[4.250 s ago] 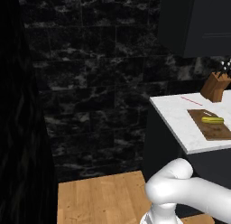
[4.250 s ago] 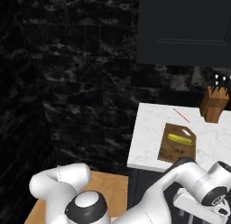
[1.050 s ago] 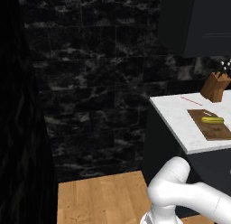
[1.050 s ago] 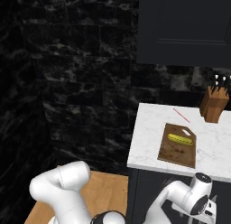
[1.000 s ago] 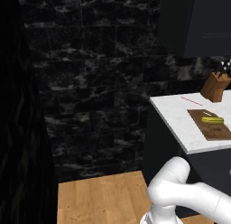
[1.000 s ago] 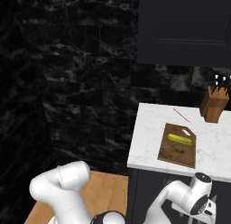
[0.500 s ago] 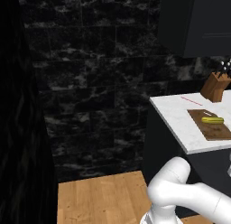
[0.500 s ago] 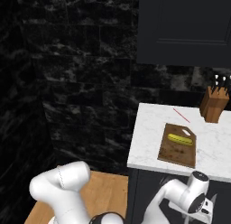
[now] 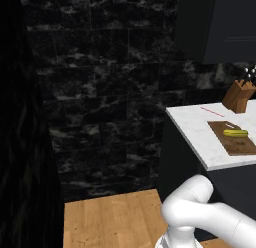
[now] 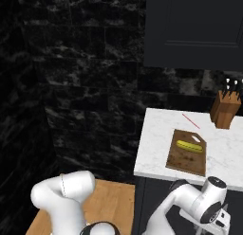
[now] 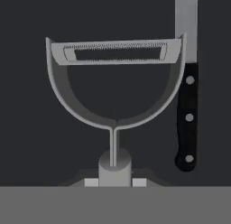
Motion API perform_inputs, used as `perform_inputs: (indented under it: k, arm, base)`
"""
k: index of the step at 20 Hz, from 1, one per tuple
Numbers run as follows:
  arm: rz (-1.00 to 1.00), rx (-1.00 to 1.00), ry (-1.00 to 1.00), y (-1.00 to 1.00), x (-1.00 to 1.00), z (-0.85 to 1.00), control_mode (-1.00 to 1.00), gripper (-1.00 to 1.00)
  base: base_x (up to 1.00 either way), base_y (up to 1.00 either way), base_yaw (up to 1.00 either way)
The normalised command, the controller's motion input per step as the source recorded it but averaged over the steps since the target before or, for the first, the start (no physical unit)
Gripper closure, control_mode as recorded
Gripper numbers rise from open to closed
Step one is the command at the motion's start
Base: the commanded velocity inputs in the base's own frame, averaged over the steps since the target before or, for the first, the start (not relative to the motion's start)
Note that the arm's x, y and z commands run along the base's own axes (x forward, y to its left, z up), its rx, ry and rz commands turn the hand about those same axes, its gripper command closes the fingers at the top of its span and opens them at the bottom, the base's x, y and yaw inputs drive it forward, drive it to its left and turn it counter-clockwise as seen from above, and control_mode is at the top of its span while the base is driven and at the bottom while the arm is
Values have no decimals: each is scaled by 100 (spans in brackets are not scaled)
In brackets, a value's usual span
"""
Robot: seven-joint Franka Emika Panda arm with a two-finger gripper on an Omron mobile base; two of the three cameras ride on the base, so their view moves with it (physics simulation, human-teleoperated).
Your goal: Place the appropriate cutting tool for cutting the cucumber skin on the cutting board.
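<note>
— While my pincer (image 11: 115,181) is clamped on the peeler (image 11: 115,83), where's the knife (image 11: 187,83)?
— At three o'clock beside it, in the hand view.
— And the cucumber (image 10: 189,146)?
— Lying on the cutting board (image 10: 186,158), on the counter (image 10: 156,144).

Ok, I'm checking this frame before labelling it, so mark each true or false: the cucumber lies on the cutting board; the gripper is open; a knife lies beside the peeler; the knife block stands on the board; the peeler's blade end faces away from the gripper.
1. The cucumber lies on the cutting board: true.
2. The gripper is open: false, it is shut on the peeler.
3. A knife lies beside the peeler: true.
4. The knife block stands on the board: false, it stands on the counter behind it.
5. The peeler's blade end faces away from the gripper: true.
</note>
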Motion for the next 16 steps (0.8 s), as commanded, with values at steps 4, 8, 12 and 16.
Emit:
perform_inputs:
  k: [4,8,12,16]
  arm:
    - [-10,0,-6,4,-49,94,-100,100]
    - [-22,0,-3,27,-23,72,-100,100]
    - [-35,0,-3,36,-9,62,-100,100]
    - [-32,0,-9,14,-10,89,-100,100]
  base:
    - [0,0,0]
    - [0,0,0]
    - [0,0,0]
    - [0,0,0]
